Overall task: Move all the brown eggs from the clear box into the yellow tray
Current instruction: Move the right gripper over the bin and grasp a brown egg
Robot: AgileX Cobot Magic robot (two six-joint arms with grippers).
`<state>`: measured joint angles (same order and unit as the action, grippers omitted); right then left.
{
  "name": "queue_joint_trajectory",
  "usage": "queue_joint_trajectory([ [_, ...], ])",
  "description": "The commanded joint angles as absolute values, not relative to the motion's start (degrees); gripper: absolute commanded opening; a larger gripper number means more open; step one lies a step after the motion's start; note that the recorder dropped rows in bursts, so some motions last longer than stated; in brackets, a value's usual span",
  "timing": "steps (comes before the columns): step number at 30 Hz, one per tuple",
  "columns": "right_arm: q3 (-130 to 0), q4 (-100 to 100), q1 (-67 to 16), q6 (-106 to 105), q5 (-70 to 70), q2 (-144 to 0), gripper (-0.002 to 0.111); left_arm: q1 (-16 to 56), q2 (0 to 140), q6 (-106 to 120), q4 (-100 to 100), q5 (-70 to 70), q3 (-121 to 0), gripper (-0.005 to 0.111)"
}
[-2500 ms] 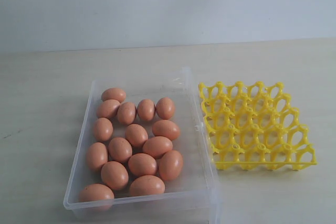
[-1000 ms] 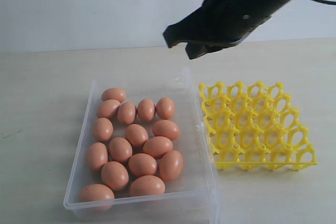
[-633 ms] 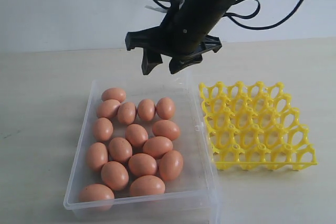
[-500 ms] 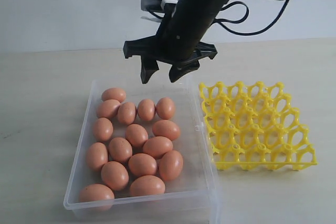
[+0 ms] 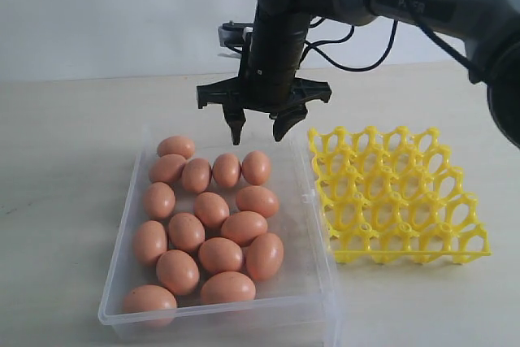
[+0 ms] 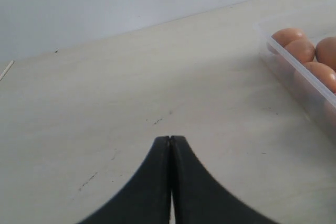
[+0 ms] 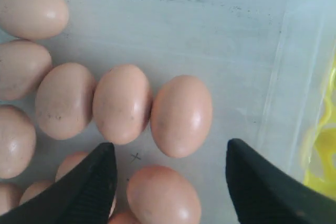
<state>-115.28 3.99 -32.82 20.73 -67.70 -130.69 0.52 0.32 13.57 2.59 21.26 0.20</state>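
Note:
Several brown eggs (image 5: pixel 211 209) lie loose in the clear box (image 5: pixel 317 233) at front centre. The yellow tray (image 5: pixel 398 193) stands to its right with every cup bare. My right gripper (image 5: pixel 260 127) hangs open just above the box's far end, over the back row of eggs. In the right wrist view its fingertips (image 7: pixel 107 153) straddle two eggs (image 7: pixel 181 115) below, touching neither. My left gripper (image 6: pixel 170 139) is shut with nothing in it, low over bare table, with the box's wall (image 6: pixel 304 85) and a few eggs (image 6: pixel 299 50) off to one side. It is out of the exterior view.
The pale wooden table (image 5: pixel 65 160) runs back to a white wall (image 5: pixel 106 14). The right arm (image 5: pixel 422 2) and its cables reach in from the upper right, above the tray.
The right arm swung in from the upper right, turned its gripper downward and lowered it, open, to just above the box's far end. Eggs, box and tray have not moved.

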Motion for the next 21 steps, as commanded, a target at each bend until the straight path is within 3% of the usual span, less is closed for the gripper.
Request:
queue_joint_trajectory([
  [1,-120.01,2.83,-32.86,22.29,-69.96,-133.92,0.059,0.67,0.00,13.55,2.84,20.84,0.00,0.000],
  [21,-125.54,0.00,-32.03,24.18,-69.96,-140.98,0.059,0.67,0.00,13.55,2.84,20.84,0.00,0.000],
])
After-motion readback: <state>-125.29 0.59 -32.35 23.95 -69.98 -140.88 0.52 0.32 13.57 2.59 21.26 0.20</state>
